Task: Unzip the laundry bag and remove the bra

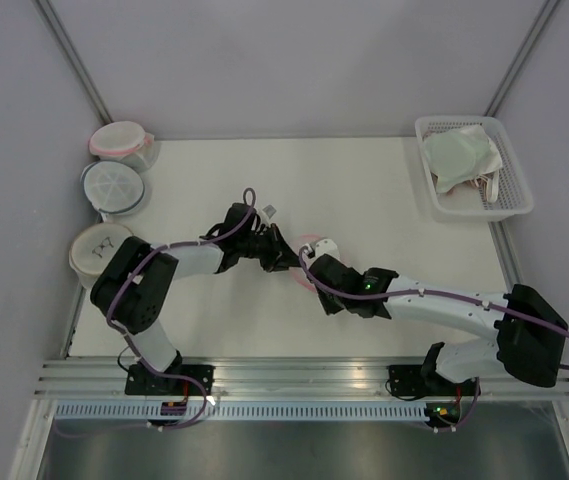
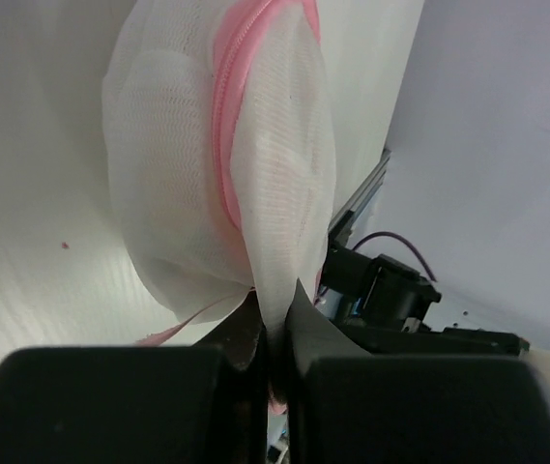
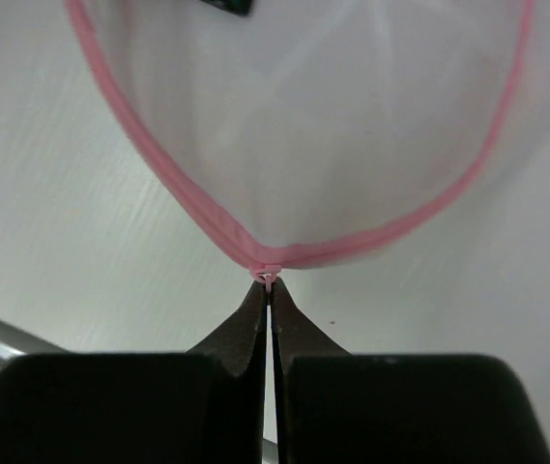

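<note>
Both jaws clamped on laundry bag (image 2: pixel 159 174) | white mesh, pink zipper rim (image 2: pixel 224 135)

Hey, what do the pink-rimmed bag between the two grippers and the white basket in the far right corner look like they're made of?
The laundry bag looks like thin white mesh fabric, probably synthetic: a fine netting weave shows and light passes through. Its zipper is matte pink, likely fabric tape with plastic teeth. The basket seems to be white plastic, with rigid latticed walls.
</note>
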Action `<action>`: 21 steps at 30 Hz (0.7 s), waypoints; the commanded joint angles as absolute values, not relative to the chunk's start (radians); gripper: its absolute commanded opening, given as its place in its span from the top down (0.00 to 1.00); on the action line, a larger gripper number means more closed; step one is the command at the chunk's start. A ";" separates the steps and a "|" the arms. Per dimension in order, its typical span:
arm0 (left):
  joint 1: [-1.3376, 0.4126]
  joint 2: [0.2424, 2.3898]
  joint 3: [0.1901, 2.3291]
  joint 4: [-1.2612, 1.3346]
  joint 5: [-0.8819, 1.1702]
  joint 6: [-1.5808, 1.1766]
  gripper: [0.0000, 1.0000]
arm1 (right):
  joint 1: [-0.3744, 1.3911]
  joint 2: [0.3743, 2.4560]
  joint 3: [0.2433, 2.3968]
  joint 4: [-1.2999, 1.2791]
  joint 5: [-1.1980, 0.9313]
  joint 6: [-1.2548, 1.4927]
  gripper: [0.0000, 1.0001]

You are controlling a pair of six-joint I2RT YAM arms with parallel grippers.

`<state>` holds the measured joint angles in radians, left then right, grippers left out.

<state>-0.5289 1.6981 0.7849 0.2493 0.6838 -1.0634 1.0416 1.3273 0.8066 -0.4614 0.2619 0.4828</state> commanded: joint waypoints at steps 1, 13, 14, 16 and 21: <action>-0.499 1.770 0.862 0.071 0.748 -0.830 0.98 | 1.048 1.361 0.853 -0.647 0.481 0.546 1.00; -0.480 1.954 1.183 -0.268 0.827 -0.465 0.98 | 0.950 1.569 0.999 -0.690 0.790 0.601 1.00; -0.477 1.985 1.224 -0.338 0.827 -0.437 0.98 | 0.948 1.568 1.002 -0.692 0.804 0.604 1.00; -0.459 2.016 1.334 -0.392 0.827 -0.382 0.95 | 0.940 1.554 1.002 -0.690 0.825 0.617 1.00; -0.410 2.106 1.505 -0.465 0.839 -0.414 0.31 | 0.939 1.542 0.994 -0.678 0.793 0.612 1.00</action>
<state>-0.4488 2.0636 1.4319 -0.3557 0.8482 -0.4751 0.9432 1.5681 0.9676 -0.6586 0.7387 0.5991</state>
